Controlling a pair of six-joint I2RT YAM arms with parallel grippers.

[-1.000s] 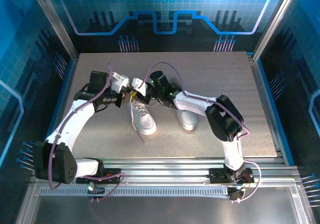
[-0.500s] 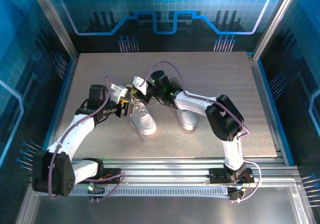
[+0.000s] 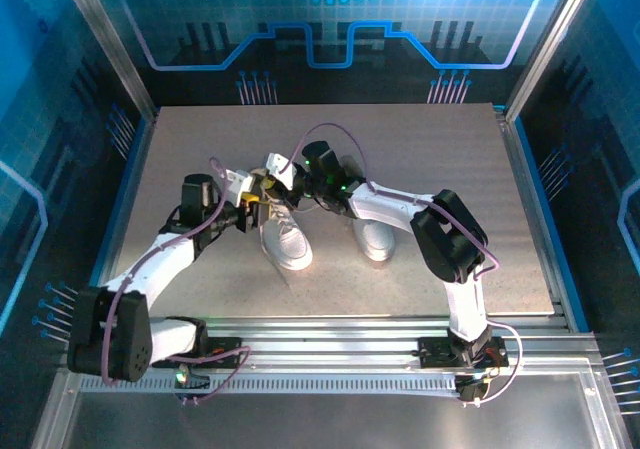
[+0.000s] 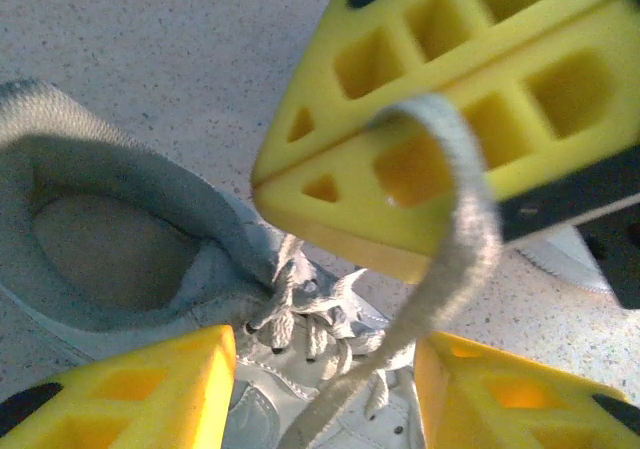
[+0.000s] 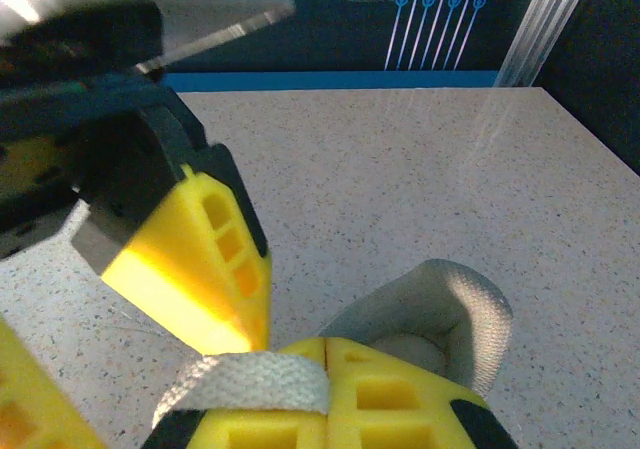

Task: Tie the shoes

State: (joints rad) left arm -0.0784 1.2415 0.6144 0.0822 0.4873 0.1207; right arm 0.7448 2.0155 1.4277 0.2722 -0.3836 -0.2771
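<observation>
Shoes (image 3: 285, 241) lie side by side on the table (image 3: 420, 139), toes toward the arm bases, with both claws over the heel end of the left-hand one. Right claw (image 4: 290, 169) is clamped tight on a loop of lace (image 4: 455, 239) that runs down to that shoe's eyelets. Left claw (image 4: 322, 354) hangs with its fingers spread either side of the lace, gripping nothing.
</observation>
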